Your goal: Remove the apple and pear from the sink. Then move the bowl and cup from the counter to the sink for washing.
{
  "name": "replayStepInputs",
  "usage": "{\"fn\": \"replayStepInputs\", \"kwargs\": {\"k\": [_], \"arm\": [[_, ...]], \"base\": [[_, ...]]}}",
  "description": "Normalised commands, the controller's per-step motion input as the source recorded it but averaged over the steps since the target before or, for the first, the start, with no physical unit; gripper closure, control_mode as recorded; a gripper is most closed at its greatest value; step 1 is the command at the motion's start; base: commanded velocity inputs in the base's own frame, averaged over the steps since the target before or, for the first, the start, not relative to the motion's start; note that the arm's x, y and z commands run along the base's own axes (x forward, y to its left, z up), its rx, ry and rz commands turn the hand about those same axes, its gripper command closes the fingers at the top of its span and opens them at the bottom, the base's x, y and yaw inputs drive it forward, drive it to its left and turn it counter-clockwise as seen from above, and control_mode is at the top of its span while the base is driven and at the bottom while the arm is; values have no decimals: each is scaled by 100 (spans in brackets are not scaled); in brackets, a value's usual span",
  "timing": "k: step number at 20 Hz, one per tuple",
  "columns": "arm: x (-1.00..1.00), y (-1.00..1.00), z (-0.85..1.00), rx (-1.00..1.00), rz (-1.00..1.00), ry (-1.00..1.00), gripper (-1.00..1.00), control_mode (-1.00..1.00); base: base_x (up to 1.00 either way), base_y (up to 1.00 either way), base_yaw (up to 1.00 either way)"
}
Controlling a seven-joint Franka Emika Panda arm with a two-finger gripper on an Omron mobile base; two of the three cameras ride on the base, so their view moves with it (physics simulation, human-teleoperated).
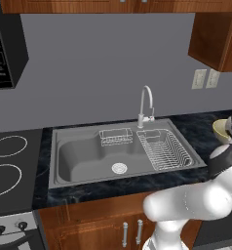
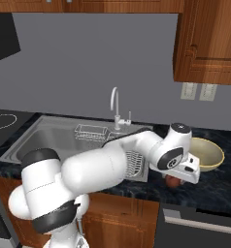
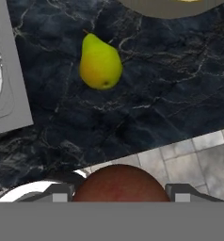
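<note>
The pincer (image 3: 118,197) is clamped on the small round dark red apple (image 3: 119,183), low over the dark speckled stone counter (image 3: 170,89) near its front edge. The yellow-green oblong pear (image 3: 100,63) lies beyond the pincer, near the grey metal sink (image 3: 10,89). Best lower straight down, release gently, clear of the edge.
</note>
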Motion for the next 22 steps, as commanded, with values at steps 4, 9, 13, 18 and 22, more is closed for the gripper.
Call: {"fn": "replayStepInputs", "kwargs": {"k": [4,9,13,18,22], "arm": [[26,-35,-25,0,0,0,100,-100],[26,-35,-28,0,0,0,100,-100],[29,-34,-26,0,0,0,100,-100],[37,-31,-19,0,0,0,100,-100],[33,-32,-15,0,0,0,100,-100]], "base": [[0,0,0],[0,0,0],[0,0,0],[0,0,0],[0,0,0]]}}
